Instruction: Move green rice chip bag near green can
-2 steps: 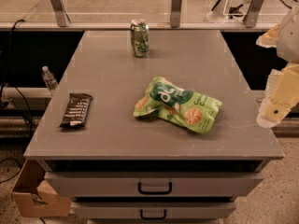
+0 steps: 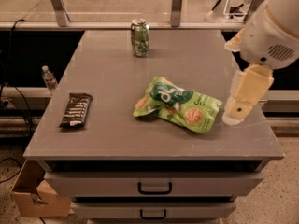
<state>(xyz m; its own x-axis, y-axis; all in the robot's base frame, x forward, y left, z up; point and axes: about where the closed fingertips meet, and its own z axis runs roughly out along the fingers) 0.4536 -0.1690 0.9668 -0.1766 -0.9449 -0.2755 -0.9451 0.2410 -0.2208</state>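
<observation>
The tool (image 2: 234, 112), wide open, hangs just right of the green rice chip bag (image 2: 180, 105), lettering illegible.

Crinkled glossy foil bag (image 2: 180, 105), metal can (image 2: 140, 37), matt table (image 2: 107, 78); smooth plastic pincer (image 2: 236, 112) above its right edge.

Found the green rice chip bag (image 2: 180, 104) lying on the table (image 2: 103, 78), right of centre. Saw the green can (image 2: 140, 38) standing well behind it, near the far edge. Noted a chocolate bar (image 2: 75, 109) by the left edge, and the gripper (image 2: 235, 113) just right of the bag.
</observation>
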